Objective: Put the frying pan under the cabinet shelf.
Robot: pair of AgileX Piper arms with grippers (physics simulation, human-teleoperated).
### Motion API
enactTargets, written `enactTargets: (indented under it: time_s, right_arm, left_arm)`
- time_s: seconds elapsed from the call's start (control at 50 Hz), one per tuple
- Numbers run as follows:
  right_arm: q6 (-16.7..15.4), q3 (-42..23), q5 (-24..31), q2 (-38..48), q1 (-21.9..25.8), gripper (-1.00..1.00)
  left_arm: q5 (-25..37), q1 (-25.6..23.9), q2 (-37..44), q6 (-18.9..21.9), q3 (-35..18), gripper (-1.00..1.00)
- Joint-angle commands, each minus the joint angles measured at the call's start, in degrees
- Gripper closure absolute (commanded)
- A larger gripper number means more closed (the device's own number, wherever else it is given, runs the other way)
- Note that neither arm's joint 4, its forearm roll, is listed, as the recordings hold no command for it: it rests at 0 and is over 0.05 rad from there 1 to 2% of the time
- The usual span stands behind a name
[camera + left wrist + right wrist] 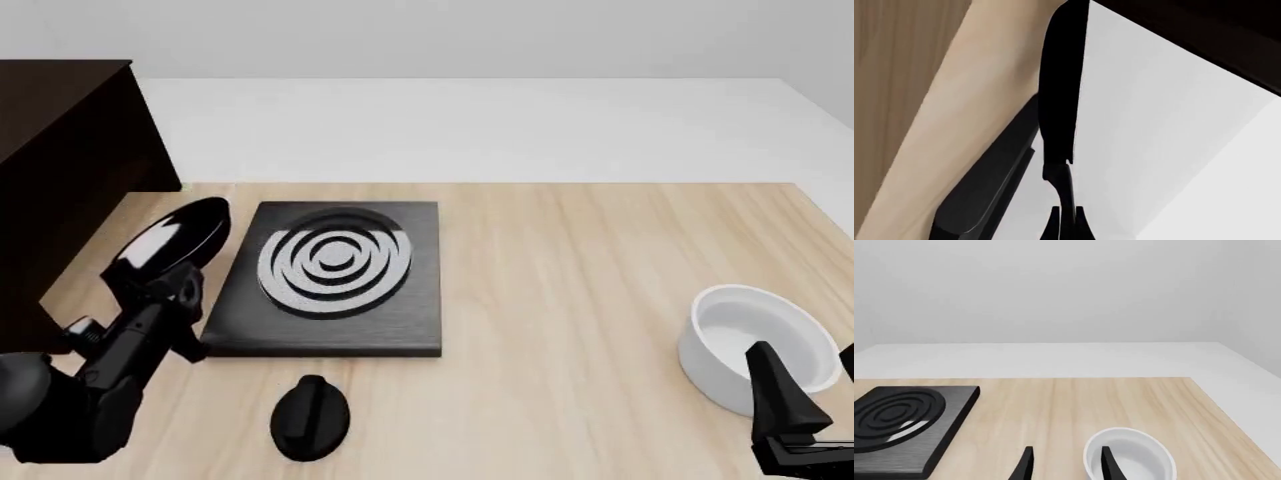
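My left gripper [170, 300] is shut on the short handle of the frying pan [176, 243]. It holds the pan tilted up on edge above the table, with the glossy black underside facing the front camera. The pan hangs between the hob and the dark brown cabinet [64, 150], beside it and not under its shelf. In the left wrist view the frying pan [1061, 85] shows edge-on beyond my left gripper [1067, 227], and the cabinet [1207, 35] is a dark band. My right gripper [787, 412] stands open near the white bowl, holding nothing.
A square black hob [334, 275] with grey rings lies right of the pan. A small black knob-shaped object [310, 418] sits in front of it. The deep white bowl [747, 345] stands at the right, with the open right gripper [1067, 467] just in front of it.
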Motion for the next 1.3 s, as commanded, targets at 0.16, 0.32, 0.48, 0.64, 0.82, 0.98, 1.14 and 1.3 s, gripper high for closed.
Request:
enactTargets:
  time_s: [0.16,0.32,0.48,0.64,0.82,0.98,1.14,1.3]
  right_arm:
    - [0.0,0.0,0.0,0.0,0.0,-1.0]
    - [0.0,0.0,0.0,0.1,0.0,-1.0]
    - [0.0,0.0,0.1,-0.1,0.0,-1.0]
    - [0.0,0.0,0.0,0.0,0.0,-1.0]
    - [0.0,0.0,0.0,0.0,0.0,-1.0]
    - [0.0,0.0,0.0,0.0,0.0,-1.0]
    - [0.0,0.0,0.0,0.0,0.0,-1.0]
    - [0.0,0.0,0.0,0.0,0.0,-1.0]
  left_arm:
    - [-0.7,6.3,2.1,0.0,-2.2,1.0]
    - [-0.7,8.0,2.2,0.2,-2.1,1.0]
    - [-0.7,9.6,3.4,0.1,-2.5,1.0]
    - [-0.7,13.2,4.7,0.8,-3.5,1.0]
    - [-0.7,15.7,16.2,3.3,-10.7,1.0]
    - [-0.7,17.4,19.9,10.9,-11.3,1.0]
    - [-0.7,18.0,29.2,15.6,-14.3,1.0]
    - [-0.7,21.1,32.4,19.5,-14.9,1.0]
